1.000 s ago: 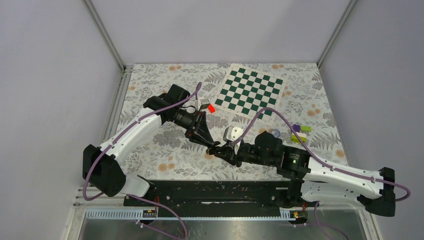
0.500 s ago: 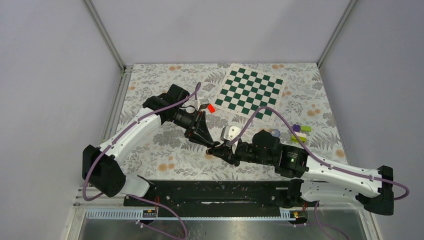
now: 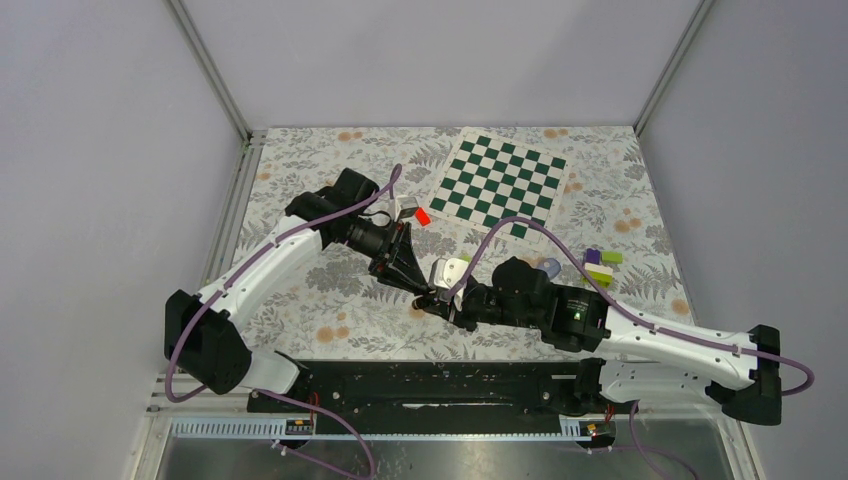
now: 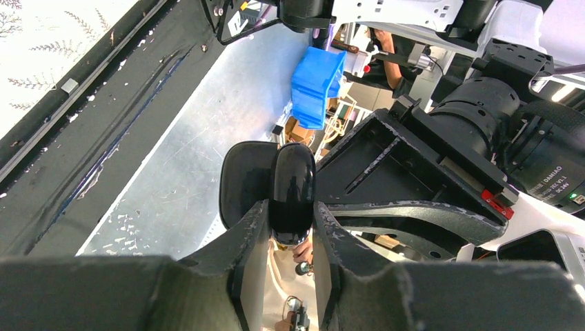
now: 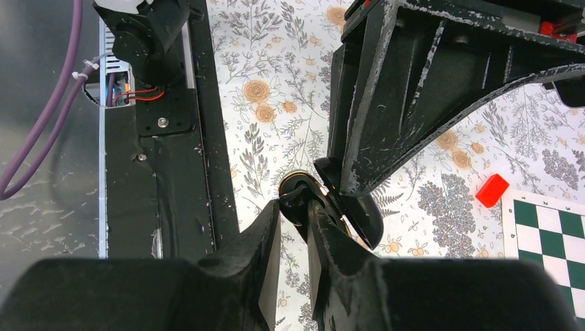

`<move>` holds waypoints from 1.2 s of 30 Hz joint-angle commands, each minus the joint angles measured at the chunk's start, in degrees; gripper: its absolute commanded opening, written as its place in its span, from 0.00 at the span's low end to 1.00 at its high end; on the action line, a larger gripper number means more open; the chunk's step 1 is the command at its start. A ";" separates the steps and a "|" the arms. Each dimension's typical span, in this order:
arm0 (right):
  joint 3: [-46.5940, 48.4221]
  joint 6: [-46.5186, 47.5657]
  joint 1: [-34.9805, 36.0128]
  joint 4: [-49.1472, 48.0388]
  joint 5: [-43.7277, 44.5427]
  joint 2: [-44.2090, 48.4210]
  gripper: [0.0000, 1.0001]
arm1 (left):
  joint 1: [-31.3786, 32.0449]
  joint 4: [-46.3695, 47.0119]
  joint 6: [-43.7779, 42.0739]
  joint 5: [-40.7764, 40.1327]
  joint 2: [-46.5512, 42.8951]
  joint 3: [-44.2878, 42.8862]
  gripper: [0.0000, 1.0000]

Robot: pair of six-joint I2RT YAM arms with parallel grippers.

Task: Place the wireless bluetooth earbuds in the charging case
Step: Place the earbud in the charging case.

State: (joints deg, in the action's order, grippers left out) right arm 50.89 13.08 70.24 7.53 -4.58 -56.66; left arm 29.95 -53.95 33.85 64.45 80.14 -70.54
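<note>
The charging case (image 4: 292,185), glossy black, is clamped between the fingers of my left gripper (image 4: 290,208), which is shut on it. A second dark rounded shell (image 4: 241,181), seemingly the case's lid, stands beside it. In the right wrist view the case (image 5: 360,215) hangs under the left fingers (image 5: 386,103) above the floral table. My right gripper (image 5: 295,207) is shut on a small black earbud (image 5: 298,198), whose tip touches the case's gold-rimmed edge. From the top view both grippers meet tip to tip, left (image 3: 424,289) and right (image 3: 441,299). The sockets are hidden.
A red block (image 3: 423,216) lies near the green-and-white checkerboard (image 3: 500,185). Lime-green and purple blocks (image 3: 602,262) sit at the right. The black base rail (image 3: 430,385) runs along the near edge, close under the grippers.
My right arm has turned a little, keeping its shut fingers up against the case. The left arm has stayed where it was.
</note>
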 commanded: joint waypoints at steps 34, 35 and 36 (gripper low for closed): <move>-5.43 -18.91 0.25 -6.89 7.52 14.29 0.15 | 0.56 1.04 0.04 3.77 -1.40 -1.79 0.00; -5.66 -19.81 0.25 -8.65 5.36 13.78 0.06 | 0.62 1.09 0.08 3.78 -1.38 -1.79 0.00; -5.86 -20.68 0.29 -9.79 2.49 12.91 0.03 | 0.60 1.06 0.07 3.71 -1.35 -1.86 0.00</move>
State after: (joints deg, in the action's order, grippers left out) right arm 46.15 -0.67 70.28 3.18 -0.56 -41.93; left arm 30.37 -53.95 33.54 65.80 80.05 -70.54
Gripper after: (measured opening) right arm 0.123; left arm 0.260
